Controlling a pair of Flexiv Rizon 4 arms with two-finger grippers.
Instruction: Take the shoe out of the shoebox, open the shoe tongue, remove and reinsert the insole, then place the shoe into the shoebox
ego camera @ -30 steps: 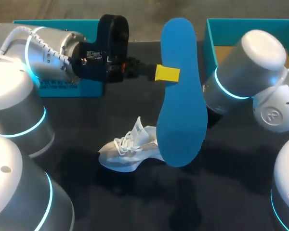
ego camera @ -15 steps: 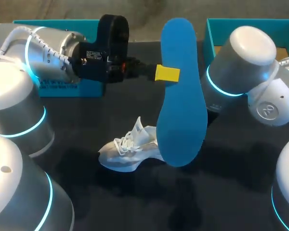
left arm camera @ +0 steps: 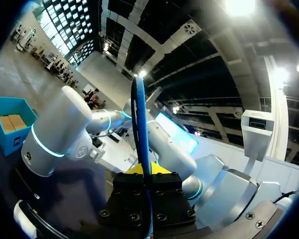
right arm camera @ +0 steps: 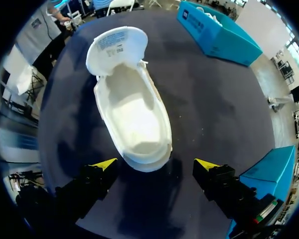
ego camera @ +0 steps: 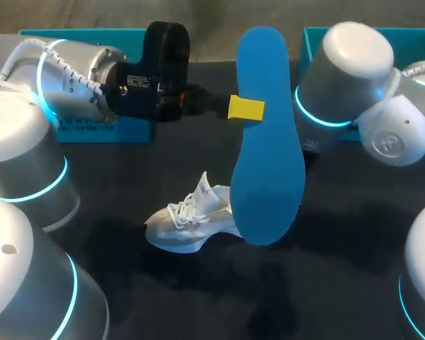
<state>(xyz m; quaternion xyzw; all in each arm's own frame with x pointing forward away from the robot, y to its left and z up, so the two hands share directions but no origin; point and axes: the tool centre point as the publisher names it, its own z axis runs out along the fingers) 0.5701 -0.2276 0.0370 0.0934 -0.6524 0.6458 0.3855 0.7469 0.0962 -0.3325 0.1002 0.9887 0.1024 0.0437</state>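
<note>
High over the table, my left gripper (ego camera: 245, 108) is shut on a long blue insole (ego camera: 265, 134), which hangs on edge. In the left wrist view the insole (left arm camera: 139, 119) rises edge-on from between the gripper's (left arm camera: 142, 170) fingers. The white shoe (ego camera: 190, 221) lies on the dark table below, partly behind the insole. In the right wrist view the shoe (right arm camera: 132, 114) shows its empty inside, with the tongue (right arm camera: 114, 47) folded back. My right gripper (right arm camera: 154, 164) stands open above the heel, not touching it. In the head view the insole hides that gripper; only the right arm (ego camera: 340, 78) shows.
One teal shoebox part (ego camera: 92, 127) stands at the back left behind my left arm, and another (ego camera: 411, 42) at the back right. In the right wrist view, one teal box (right arm camera: 217, 32) lies beyond the shoe and another (right arm camera: 269, 169) sits beside the gripper.
My right arm's wrist has swung toward the back and a little to the left. The left arm, the insole and the shoe have stayed put.
</note>
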